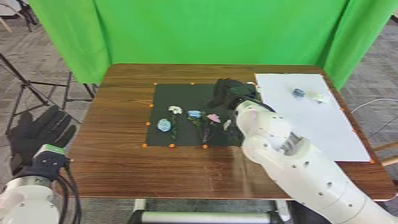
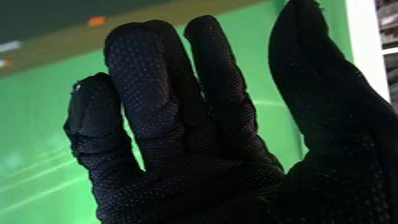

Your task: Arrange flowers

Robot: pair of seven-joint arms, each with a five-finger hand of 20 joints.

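In the head view, the flat dark rectangular mat (image 1: 173, 92) lies on the brown wooden table (image 1: 115, 160), with small orange markers (image 1: 145, 145) round it, probably to fix its place. On its lower half lie the task's flowers: a large light-blue bloom (image 1: 164, 125), a white bloom (image 1: 175, 109), a smaller blue one (image 1: 195, 114) and a pink one (image 1: 213, 118), set side by side, presumably so each can be picked singly. Right of the mat, the white rectangular sheet (image 1: 346, 135) bears a blue-grey bloom (image 1: 298, 93) and a whitish one (image 1: 320, 99), likely the start of the arrangement (a modest bouquet so far). The black-gloved right hand (image 1: 235, 92) is over the mat's upper right corner, perhaps between picking and placing. Well left of the mat, the black-gloved left hand (image 1: 40, 137) has straight, slightly parted fingers, apparently kept clear of the work. No writing is legible. In the right wrist view, the right hand's fingers are extended, the thumb wide apart, nothing held between, against the green fabric curtain (image 2: 44, 150).
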